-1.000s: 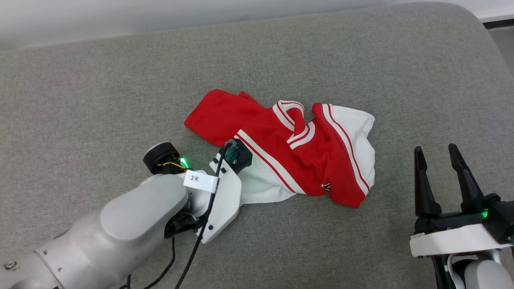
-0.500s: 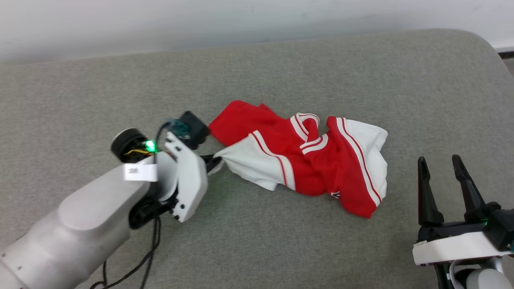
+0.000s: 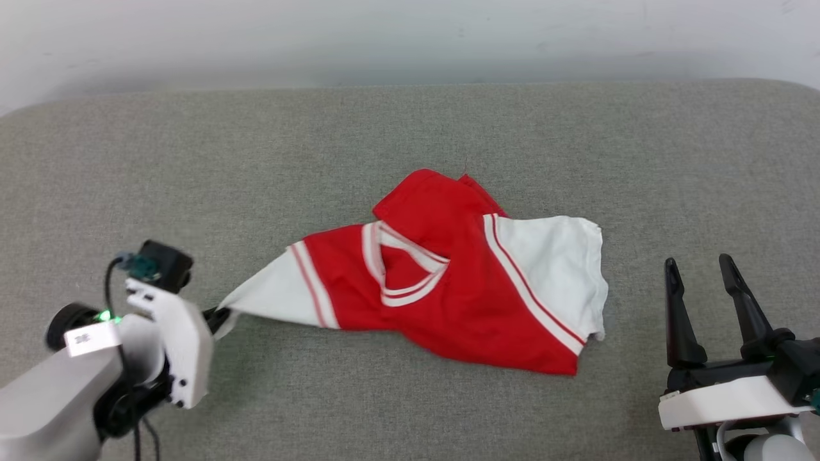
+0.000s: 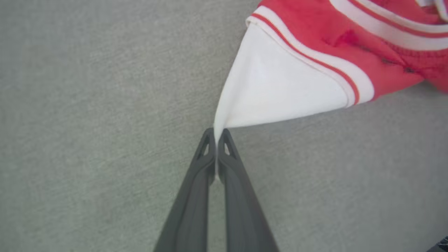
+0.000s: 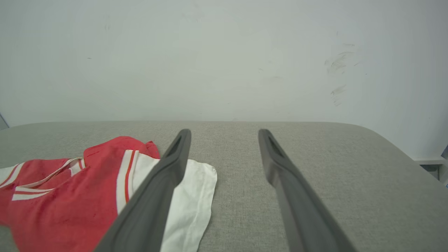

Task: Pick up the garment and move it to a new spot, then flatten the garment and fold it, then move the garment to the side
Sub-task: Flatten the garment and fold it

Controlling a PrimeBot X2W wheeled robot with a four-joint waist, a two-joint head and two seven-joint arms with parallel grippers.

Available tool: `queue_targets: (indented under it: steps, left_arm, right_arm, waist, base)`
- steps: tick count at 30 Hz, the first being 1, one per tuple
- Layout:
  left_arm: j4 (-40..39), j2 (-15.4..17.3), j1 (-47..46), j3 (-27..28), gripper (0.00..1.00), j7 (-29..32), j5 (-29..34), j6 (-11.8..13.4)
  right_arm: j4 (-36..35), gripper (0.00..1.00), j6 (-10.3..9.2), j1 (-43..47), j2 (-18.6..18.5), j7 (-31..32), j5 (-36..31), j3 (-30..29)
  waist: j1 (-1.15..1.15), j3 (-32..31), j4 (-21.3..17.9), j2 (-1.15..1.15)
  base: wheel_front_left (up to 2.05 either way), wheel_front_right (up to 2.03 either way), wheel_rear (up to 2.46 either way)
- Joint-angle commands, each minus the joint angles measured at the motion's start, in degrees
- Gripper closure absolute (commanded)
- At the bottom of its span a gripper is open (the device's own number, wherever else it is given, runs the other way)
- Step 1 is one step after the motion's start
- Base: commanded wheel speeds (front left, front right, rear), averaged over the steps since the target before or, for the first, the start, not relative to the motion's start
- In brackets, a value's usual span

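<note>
One sleeve pinched, garment strung out for the move

Two dark fingers of the left end effector (image 4: 217, 134) are pressed together on the tip of a white sleeve of the garment (image 4: 280, 87). The sleeve runs taut away from that tip, and beyond it the red body and the far white sleeve lie rumpled on the grey worktop (image 3: 192, 160). I judge the first step, picking up and moving, is in hand; the next move calls for lifting or dragging without the thin fabric slipping from the pinch, then spreading it flat. Farther off, the right end effector (image 3: 697, 262) hovers near the far sleeve, fingers spread and holding nothing.
</note>
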Motion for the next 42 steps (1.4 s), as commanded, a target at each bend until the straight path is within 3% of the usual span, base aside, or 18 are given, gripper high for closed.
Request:
queue_targets:
  steps: [1, 5, 12, 13, 14, 21, 29, 33, 36, 39, 42]
  left_arm:
    - [0.89, 0.94, 1.77, 0.36, 1.00, -0.30, -0.89, 0.51]
    - [4.00, 2.36, 4.81, 1.01, 1.00, -1.05, -3.45, 1.04]
    - [7.76, 1.01, 6.69, 1.58, 1.00, -1.88, -5.99, 0.08]
    - [8.05, 0.69, 6.46, 1.83, 0.10, -2.67, -5.74, 0.38]
    - [8.36, 0.35, 6.14, 2.31, 0.00, -3.90, -5.46, 0.86]
    - [7.13, -1.05, 6.09, 3.86, 0.00, -12.57, -2.47, 3.38]
    - [0.08, -1.76, 10.63, 7.98, 0.00, -25.24, 0.28, 11.91]
    - [-4.79, -2.26, 14.54, 11.56, 0.00, -26.72, 2.82, 16.98]
    - [-9.47, -4.08, 17.86, 17.60, 0.00, -26.87, 7.99, 20.77]
    - [-13.38, -6.88, 22.72, 23.33, 0.00, -26.79, 14.20, 23.24]
    - [-16.47, -9.83, 26.61, 28.44, 0.00, -26.80, 20.29, 24.54]
  right_arm:
    - [0.21, 0.00, -0.04, 0.09, 0.11, -0.11, -0.11, 0.03]
    - [0.38, 0.00, -0.04, 0.14, 0.11, -0.11, -0.31, -0.01]
    - [1.18, 0.00, -0.04, 0.39, 0.10, -0.11, -0.58, -0.44]
    - [1.30, 0.00, -0.04, 0.46, 0.10, -0.11, -0.59, -0.43]
    - [1.41, 0.00, -0.04, 0.49, 0.10, -0.11, -0.63, -0.46]
    - [0.97, 0.00, -0.04, 0.39, 0.11, -0.11, -1.99, -1.39]
    - [-0.88, 0.00, -0.04, -3.34, -0.26, -0.11, -6.35, -3.20]
    - [-0.11, 0.00, -0.04, -6.74, -3.61, -0.11, -6.73, -1.69]
    - [2.97, 0.00, -0.05, -9.47, -7.33, -0.11, -5.46, 0.15]
    - [6.78, 0.00, -0.05, -12.59, -11.37, 1.00, -3.52, 3.40]
    - [9.73, 0.00, -0.05, -15.87, -16.50, 6.23, -0.54, 8.05]
  waist:
    - [0.00, 0.04, 0.12, 0.00]
    - [0.00, 0.23, 0.23, 0.00]
    - [0.00, 0.02, 0.47, 0.00]
    - [0.00, -0.16, 0.51, 0.00]
    - [0.00, -0.41, 0.56, 0.00]
    - [0.00, -2.71, 1.39, 0.00]
    - [0.00, -5.91, 3.62, 0.00]
    - [0.00, -6.42, 4.89, 0.00]
    - [0.00, -6.37, 6.20, 0.00]
    - [0.00, -6.22, 7.52, 0.00]
    - [0.00, -5.66, 8.75, 0.00]
  base:
    - [0.00, 0.00, 0.00]
    - [0.00, 0.00, 0.00]
    - [0.00, 0.00, 0.00]
    - [0.00, 0.00, 0.00]
    - [0.00, 0.00, 0.00]
    - [0.00, 0.00, 0.00]
    - [0.00, 0.00, 0.00]
    - [0.00, 0.00, 0.00]
    - [0.00, 0.00, 0.00]
    - [0.00, 0.00, 0.00]
    - [0.00, 0.00, 0.00]
